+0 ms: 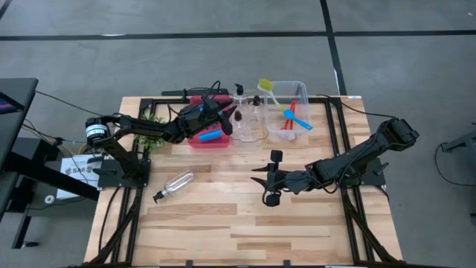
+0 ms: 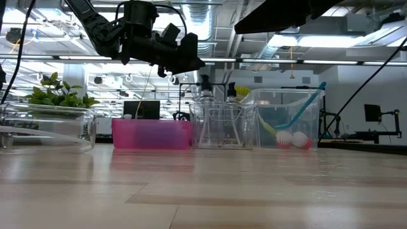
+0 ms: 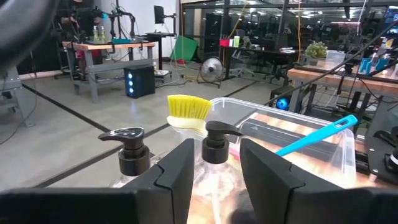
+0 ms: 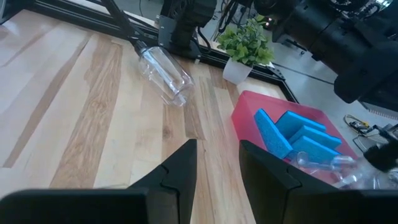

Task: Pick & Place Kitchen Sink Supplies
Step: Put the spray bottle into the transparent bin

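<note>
The left tool (image 1: 232, 115) is hovering above the back of the pale wooden slatted table (image 1: 223, 223), between the red plastic tray (image 1: 195, 140) and the clear square bin (image 1: 249, 135); its fingers are standing parted with nothing between them. That bin is holding three small clear bottles with black pump tops (image 3: 127, 149), all upright. Flat bright-blue sponges (image 4: 298, 140) are lying in the red tray. The larger clear bin (image 1: 297, 93) beside it is holding a blue brush (image 1: 297, 119), a red brush (image 1: 291, 109) and a yellow-green brush (image 1: 266, 86). Another clear pump bottle (image 1: 177, 184) is lying on its side on the table. The right tool (image 1: 269, 179) is hanging mid-table, fingers apart and grasping nothing.
</note>
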Robot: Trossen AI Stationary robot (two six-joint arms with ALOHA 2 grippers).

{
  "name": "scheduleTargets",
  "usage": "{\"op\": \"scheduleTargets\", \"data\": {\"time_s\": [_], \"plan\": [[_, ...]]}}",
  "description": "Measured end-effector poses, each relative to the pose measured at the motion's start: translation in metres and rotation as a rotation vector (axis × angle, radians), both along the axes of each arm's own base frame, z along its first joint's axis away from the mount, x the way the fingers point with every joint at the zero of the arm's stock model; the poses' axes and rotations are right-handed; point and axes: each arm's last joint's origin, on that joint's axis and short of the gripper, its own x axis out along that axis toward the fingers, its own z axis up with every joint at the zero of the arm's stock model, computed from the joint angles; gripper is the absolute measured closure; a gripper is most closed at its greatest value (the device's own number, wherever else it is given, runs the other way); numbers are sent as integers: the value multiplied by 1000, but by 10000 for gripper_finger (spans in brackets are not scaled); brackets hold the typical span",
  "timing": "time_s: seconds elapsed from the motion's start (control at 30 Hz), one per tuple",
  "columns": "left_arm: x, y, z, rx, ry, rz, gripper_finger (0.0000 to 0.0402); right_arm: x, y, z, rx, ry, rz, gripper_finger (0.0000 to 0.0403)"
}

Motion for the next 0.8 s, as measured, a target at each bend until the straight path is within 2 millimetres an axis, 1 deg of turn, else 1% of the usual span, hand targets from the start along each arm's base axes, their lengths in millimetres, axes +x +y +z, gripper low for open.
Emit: {"op": "scheduleTargets", "data": {"time_s": [0.4, 0.57, 0.7, 0.8], "plan": [[0, 0, 0, -1, 5, 0, 270, 2, -7, -1, 10, 9, -31, 290], [0, -1, 0, 14, 19, -3, 270, 3, -7, -2, 8, 14, -32, 290], [-3, -12, 11, 27, 22, -50, 270, 3, -7, -3, 0, 18, -30, 290], [-9, -24, 23, 67, 73, -87, 270, 3, -7, -3, 0, 18, -28, 290]]}}
